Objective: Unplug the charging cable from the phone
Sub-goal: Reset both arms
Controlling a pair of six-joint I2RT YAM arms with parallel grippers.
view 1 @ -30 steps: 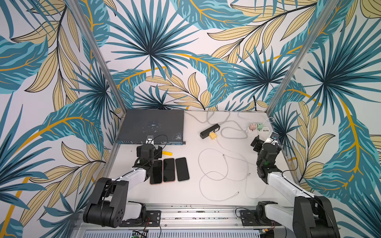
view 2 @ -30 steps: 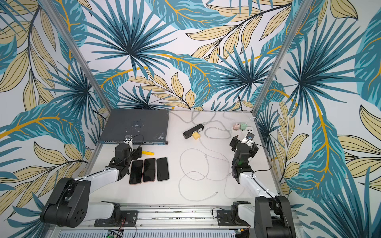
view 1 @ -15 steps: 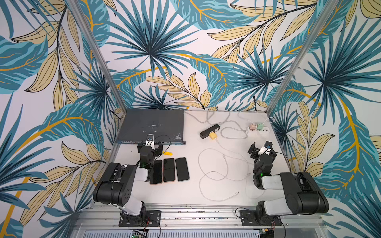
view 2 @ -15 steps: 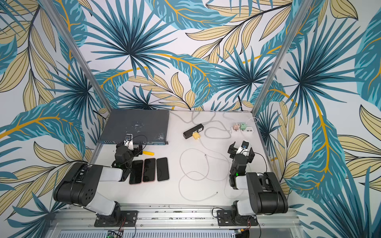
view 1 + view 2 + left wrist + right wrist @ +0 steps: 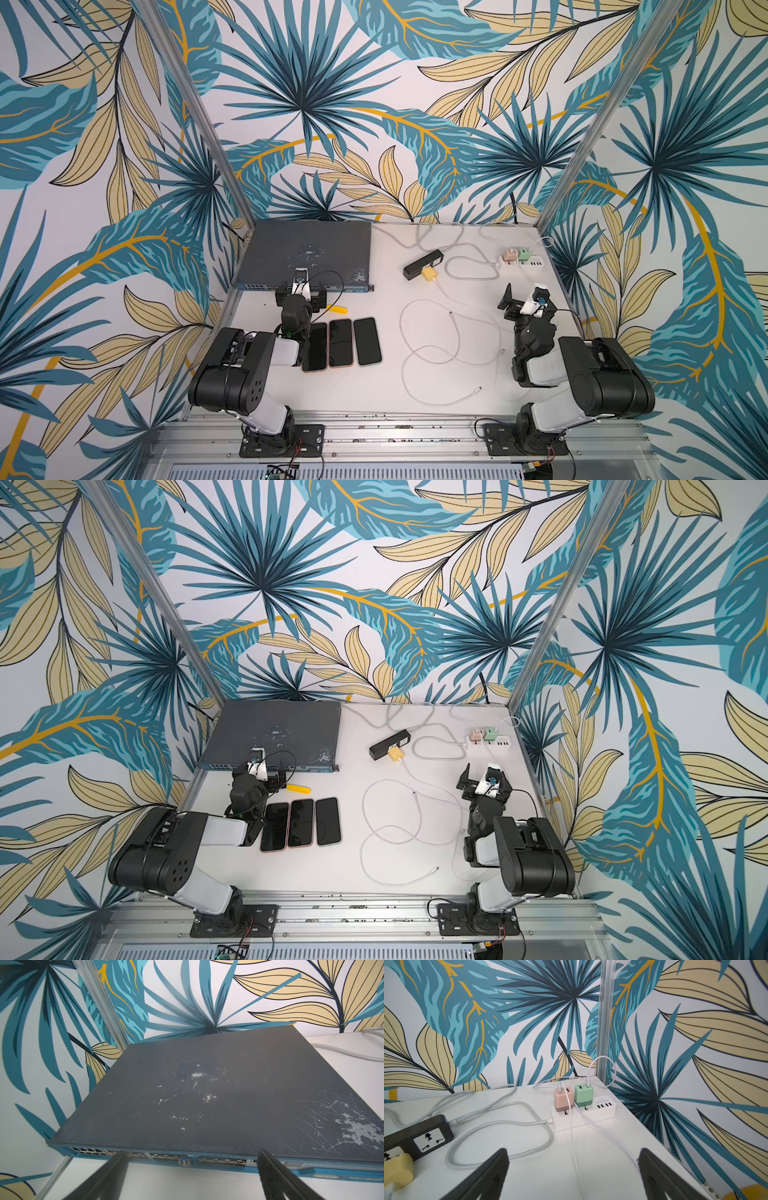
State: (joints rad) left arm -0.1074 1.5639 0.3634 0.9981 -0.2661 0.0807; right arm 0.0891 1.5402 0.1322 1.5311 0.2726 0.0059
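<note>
Three dark phones (image 5: 340, 343) (image 5: 300, 823) lie side by side on the white table, left of the middle; my left arm covers part of the leftmost one. Thin white charging cables (image 5: 432, 353) (image 5: 395, 833) loop over the middle of the table, and their ends (image 5: 478, 389) lie loose, apart from the phones. My left gripper (image 5: 300, 291) (image 5: 192, 1155) is open and empty, just behind the phones, facing the grey switch. My right gripper (image 5: 525, 301) (image 5: 573, 1151) is open at the right side, above two thin cables that run from the chargers.
A grey network switch (image 5: 307, 249) (image 5: 207, 1095) fills the back left. A black power strip (image 5: 424, 264) with a yellow charger (image 5: 429, 273) sits at back centre. A white strip (image 5: 583, 1118) holds pink and green chargers at the back right corner. A yellow object (image 5: 337, 308) lies by the left gripper.
Both arms have shifted and reach forward from their bases, elbows raised. The grippers stayed in nearly the same spots and remain open. Phones and cables have not moved.
</note>
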